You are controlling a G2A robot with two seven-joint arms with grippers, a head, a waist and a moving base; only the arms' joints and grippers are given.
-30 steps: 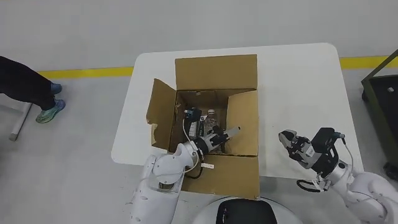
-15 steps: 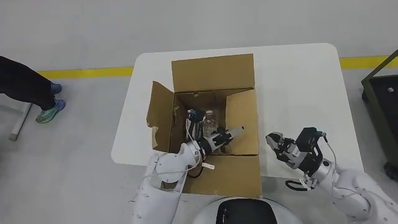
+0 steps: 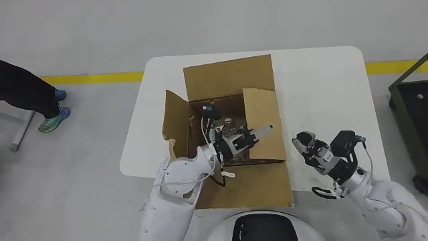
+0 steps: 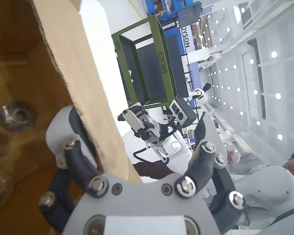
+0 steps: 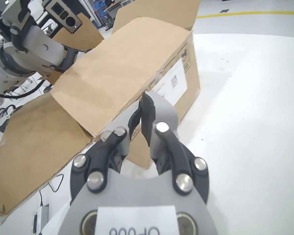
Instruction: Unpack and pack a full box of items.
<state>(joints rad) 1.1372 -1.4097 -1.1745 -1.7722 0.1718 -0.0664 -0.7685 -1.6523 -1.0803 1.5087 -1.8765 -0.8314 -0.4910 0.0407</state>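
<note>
The white worktop (image 3: 321, 80) carries one open cardboard box (image 5: 189, 57), which sits toward the near edge, about midway between the left and right edges. All four of its flaps are up or out. The far flap (image 3: 231, 77) lies back toward the far edge. The near flap (image 3: 251, 184) spreads out past the near edge. The left flap (image 3: 175, 117) stands out toward the left edge. The right flap (image 3: 263, 124) leans in over the box opening.

Off the worktop, by its right edge, stands a green metal cart (image 3: 409, 104).

The left gripper (image 3: 251, 136) is at the opening of the box, by the right flap. Its jaws are spread wide and straddle that flap's torn edge, with one finger (image 4: 63, 121) on the inner side of the cardboard and the other on the outer side. They are not pressed onto the flap.

The right gripper (image 5: 147, 103) hangs over bare worktop near the near right corner, just beside the box's right wall and pointing at it. Its jaws are drawn together with nothing between them.

Down inside the box, beside the left gripper, lies a clear bottle (image 3: 227, 127) with a pale cap. What else the box holds cannot be made out.
</note>
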